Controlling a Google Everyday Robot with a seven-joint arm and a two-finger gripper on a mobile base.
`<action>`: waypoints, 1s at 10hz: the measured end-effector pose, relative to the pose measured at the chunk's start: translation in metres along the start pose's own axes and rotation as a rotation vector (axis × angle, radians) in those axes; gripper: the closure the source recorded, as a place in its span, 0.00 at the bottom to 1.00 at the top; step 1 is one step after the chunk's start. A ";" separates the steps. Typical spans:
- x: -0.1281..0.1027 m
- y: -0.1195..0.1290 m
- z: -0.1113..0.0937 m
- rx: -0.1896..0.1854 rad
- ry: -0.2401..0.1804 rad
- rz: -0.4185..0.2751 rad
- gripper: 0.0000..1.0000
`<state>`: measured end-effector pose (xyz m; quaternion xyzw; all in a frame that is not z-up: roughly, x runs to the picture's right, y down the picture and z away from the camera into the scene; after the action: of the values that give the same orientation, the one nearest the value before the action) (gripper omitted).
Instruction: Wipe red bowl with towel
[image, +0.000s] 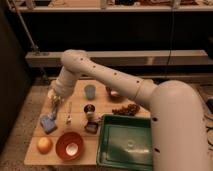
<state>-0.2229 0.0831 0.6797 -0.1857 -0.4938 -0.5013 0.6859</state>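
The red bowl (69, 146) sits at the table's front left, orange-red with a pale centre, and nothing touches it. My gripper (55, 98) hangs over the table's left rear, well behind the bowl and above the blue sponge. It is shut on a small pale bunch of cloth, the towel (53, 104), which dangles from its tip. The white arm reaches in from the right and hides part of the table's right side.
An orange (44, 145) lies left of the bowl, and a flat blue sponge (48, 123) lies behind it. A blue cup (90, 91), a small dark can (90, 110) and a green tray (127, 142) stand to the right. A wooden table (82, 157) carries everything.
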 end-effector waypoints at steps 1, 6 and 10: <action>-0.016 0.016 -0.001 -0.005 -0.008 0.028 1.00; -0.086 0.059 0.018 0.022 -0.050 0.095 1.00; -0.085 0.058 0.019 0.020 -0.053 0.096 1.00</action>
<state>-0.1823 0.1648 0.6290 -0.2155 -0.5075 -0.4576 0.6976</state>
